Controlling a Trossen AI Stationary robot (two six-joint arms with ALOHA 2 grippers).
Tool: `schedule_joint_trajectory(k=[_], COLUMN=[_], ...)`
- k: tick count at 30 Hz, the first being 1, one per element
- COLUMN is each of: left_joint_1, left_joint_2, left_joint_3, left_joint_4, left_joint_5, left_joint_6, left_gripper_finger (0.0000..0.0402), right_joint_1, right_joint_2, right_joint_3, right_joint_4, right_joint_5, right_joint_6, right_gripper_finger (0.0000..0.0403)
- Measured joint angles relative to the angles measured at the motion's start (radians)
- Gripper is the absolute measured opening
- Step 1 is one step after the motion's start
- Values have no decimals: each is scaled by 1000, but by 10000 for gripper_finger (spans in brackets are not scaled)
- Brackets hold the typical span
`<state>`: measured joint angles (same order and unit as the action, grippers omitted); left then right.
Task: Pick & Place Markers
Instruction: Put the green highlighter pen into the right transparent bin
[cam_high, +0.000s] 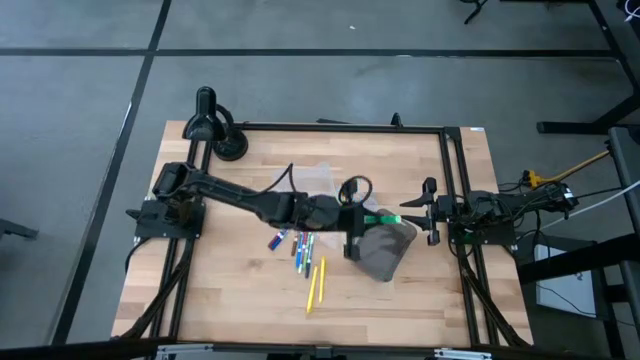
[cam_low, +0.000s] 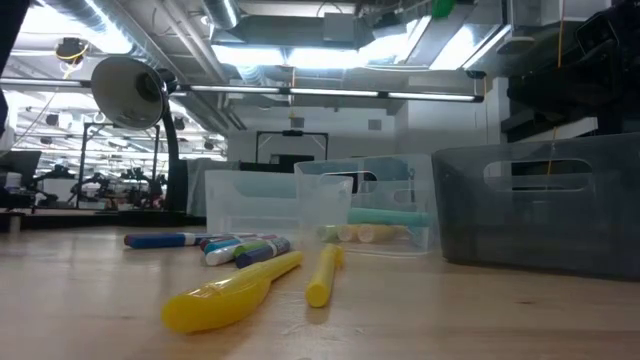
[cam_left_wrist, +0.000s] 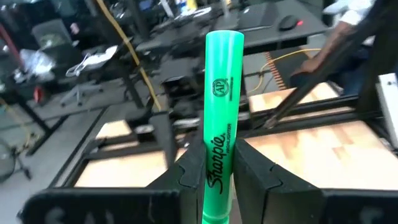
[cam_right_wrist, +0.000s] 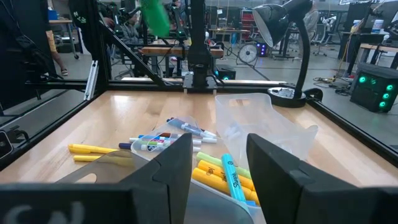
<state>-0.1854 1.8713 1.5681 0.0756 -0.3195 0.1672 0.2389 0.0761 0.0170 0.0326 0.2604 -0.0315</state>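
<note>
My left gripper (cam_high: 355, 218) reaches over the table's middle and is shut on a bright green marker (cam_left_wrist: 222, 93). That marker (cam_high: 385, 218) hangs above the far rim of the dark grey bin (cam_high: 385, 252). Several markers (cam_high: 295, 245) in blue, green and red lie flat on the wood left of the bin, with two yellow ones (cam_high: 315, 285) nearer the front edge. A clear tray (cam_right_wrist: 249, 180) holds yellow and light blue markers (cam_right_wrist: 230, 177). My right gripper (cam_right_wrist: 217, 155) waits open at the table's right edge (cam_high: 430, 210). My left gripper pinches the green marker's barrel (cam_left_wrist: 219, 171) between its two fingers (cam_left_wrist: 189, 177), toward the marker's rear end. The fingers come about level from the table's left and lie along the marker. The marker's long front part juts past the fingertips toward the table's right, lifted clear of table and bin.
Clear plastic trays (cam_high: 320, 180) stand at the table's middle, behind the bin in the low view (cam_low: 370, 205). A black desk lamp (cam_high: 205, 115) stands at the far left corner. Black frame rails (cam_high: 455, 180) run along the table's sides. Bare wood lies along the front.
</note>
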Motion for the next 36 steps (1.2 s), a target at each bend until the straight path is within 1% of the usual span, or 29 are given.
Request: schedule_joint_trajectory(k=[15,21,26,36], left_joint_1=[154,197,219,263], left_joint_2=[0,0,0,15], left_joint_3=[0,0,0,0], left_joint_4=[-175,-294,-381,-470], left_joint_5=[39,114,146,207], left_joint_6=[-198,-236,-243,-364], left_gripper_finger=[51,52,53,54], right_joint_1=[0,0,0,0], right_joint_2=[0,0,0,0], right_joint_3=[0,0,0,0], right_joint_4=[0,0,0,0], right_joint_5=[0,0,0,0], right_joint_6=[0,0,0,0], right_gripper_finger=[152,152,152,152])
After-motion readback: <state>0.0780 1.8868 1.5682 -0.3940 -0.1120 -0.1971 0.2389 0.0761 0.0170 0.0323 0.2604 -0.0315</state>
